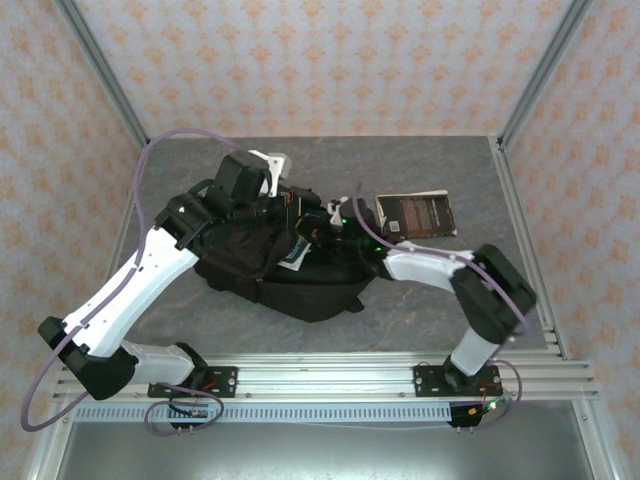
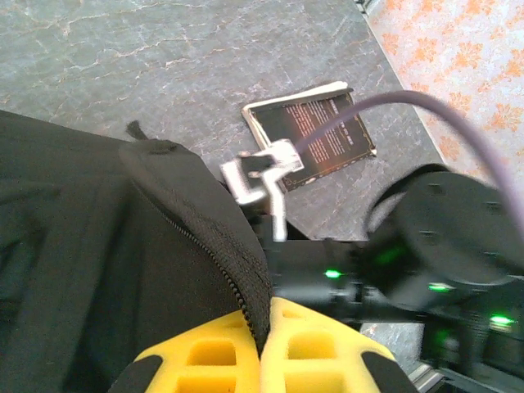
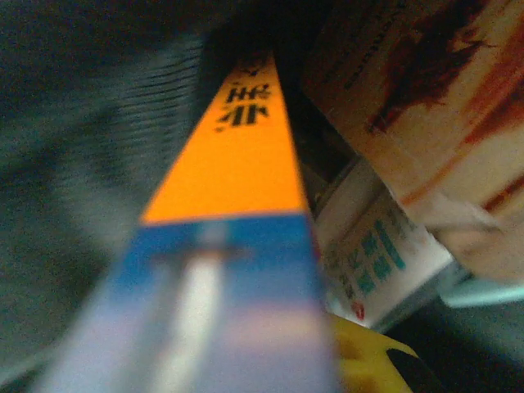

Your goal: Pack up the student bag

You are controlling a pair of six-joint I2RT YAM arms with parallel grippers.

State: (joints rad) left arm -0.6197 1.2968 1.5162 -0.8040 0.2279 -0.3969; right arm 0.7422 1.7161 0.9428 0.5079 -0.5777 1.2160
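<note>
Top view: grey marbled surface (image 1: 430, 165) with a dark-covered booklet (image 1: 415, 214) lying flat right of centre. Patterned wallpaper (image 1: 320, 60) fills the top, and an aluminium rail (image 1: 330, 380) crosses the bottom. Right wrist view: thin orange-and-blue book (image 3: 233, 246) runs from the bottom edge to upper centre. A brown-printed carton (image 3: 426, 106) sits upper right, and a white box with teal print (image 3: 377, 262) sits below it.

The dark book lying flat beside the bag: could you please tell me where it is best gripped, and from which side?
Probably the edge facing away from the bag, approached low from the right: the book lies flat, so only a thin edge offers a pinch, and the bag crowds its left.
</note>
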